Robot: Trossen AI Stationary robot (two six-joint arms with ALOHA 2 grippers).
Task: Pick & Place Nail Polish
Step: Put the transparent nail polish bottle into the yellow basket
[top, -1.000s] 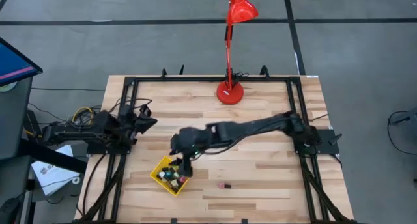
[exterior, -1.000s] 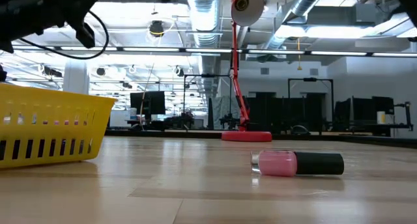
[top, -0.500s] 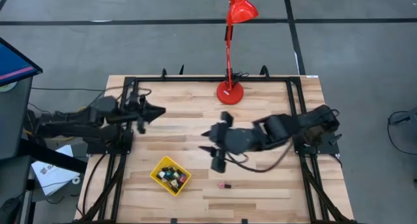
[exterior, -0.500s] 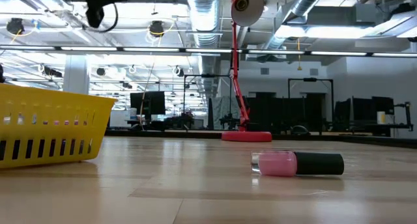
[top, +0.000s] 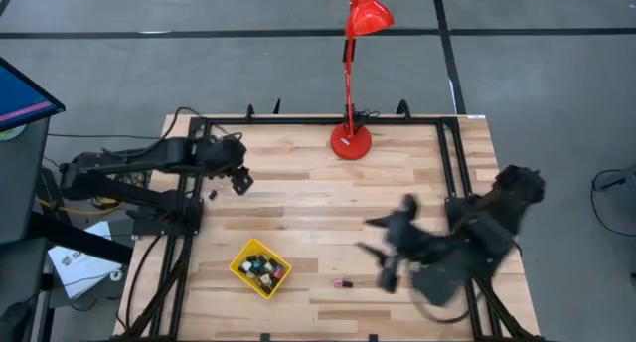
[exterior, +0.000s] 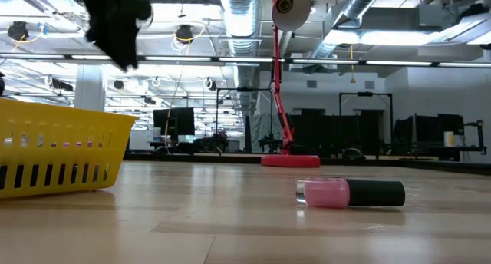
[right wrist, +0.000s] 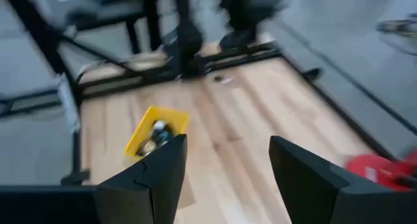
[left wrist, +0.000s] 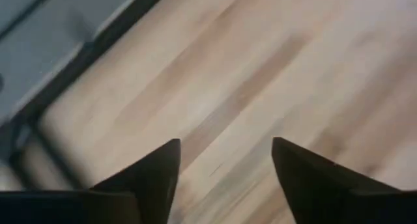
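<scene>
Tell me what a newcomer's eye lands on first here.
The tall red lamp at the table's far edge stands out first. Next comes the yellow tray of nail polish bottles near the front edge. One pink bottle with a black cap lies alone on its side on the wood, to the tray's right.

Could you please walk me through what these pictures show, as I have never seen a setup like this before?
Two dark robot arms work at a wooden table. One picture looks straight down, one looks level across the tabletop, and two come from cameras on the wrists. The left gripper is open over bare wood; the right gripper is open too, and neither holds anything. A yellow tray holds small nail polish bottles. One pink bottle lies on its side on the table. A red lamp stands at the far edge.
</scene>
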